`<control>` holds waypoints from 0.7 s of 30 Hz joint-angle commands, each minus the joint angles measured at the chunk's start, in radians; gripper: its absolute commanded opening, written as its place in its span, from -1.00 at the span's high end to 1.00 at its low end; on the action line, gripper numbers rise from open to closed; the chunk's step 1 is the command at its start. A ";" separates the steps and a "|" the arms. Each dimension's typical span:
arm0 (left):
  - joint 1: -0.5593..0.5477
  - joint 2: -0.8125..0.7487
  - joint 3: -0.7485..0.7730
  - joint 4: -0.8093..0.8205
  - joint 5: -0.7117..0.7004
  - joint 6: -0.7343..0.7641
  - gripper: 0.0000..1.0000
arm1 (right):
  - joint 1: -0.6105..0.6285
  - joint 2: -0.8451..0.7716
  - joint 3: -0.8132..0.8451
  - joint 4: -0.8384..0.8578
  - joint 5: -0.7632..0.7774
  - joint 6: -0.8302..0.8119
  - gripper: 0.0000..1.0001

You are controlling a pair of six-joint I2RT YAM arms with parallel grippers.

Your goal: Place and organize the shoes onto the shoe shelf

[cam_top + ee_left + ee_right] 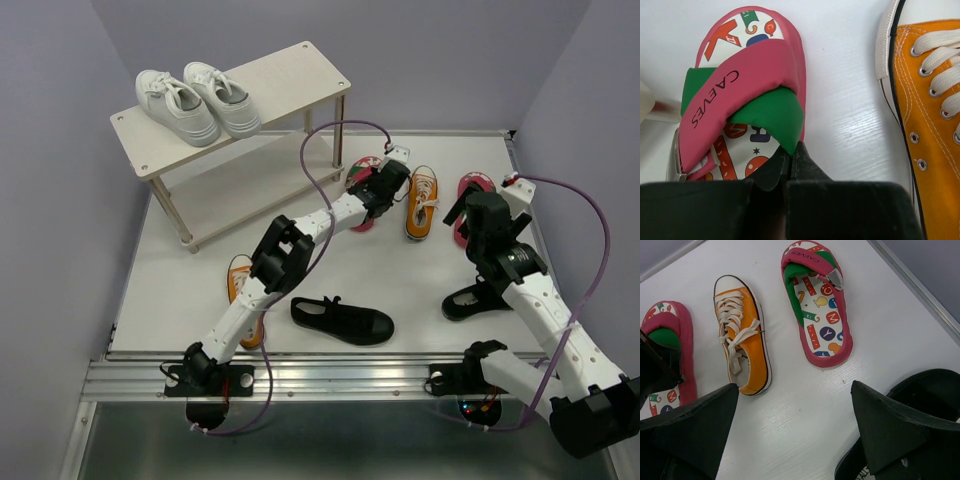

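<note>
Only white sneakers (198, 100) occupy the shoe shelf (290, 75) — six shoes (342, 320) lie around both tools. The left tool (790, 151) clamps a flip-flop (747, 90) strap; the right tool (794, 386) gapes.

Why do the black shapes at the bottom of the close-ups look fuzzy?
Left wrist view: the left gripper sits close to the camera and blurs, while the flip-flop lettering is sharp. Right wrist view: the right gripper blurs likewise. Top view: even light, faint shadows.
</note>
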 commanded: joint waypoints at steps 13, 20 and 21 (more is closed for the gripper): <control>-0.125 -0.587 -0.255 -0.031 -0.017 0.125 1.00 | 0.000 -0.039 -0.021 0.009 0.006 0.023 -1.00; -0.173 -0.715 -0.253 -0.048 0.014 0.128 1.00 | 0.000 -0.054 -0.020 0.010 0.023 0.036 -1.00; -0.176 -0.738 -0.244 -0.047 0.008 0.130 1.00 | 0.000 -0.055 -0.020 0.012 0.025 0.037 -1.00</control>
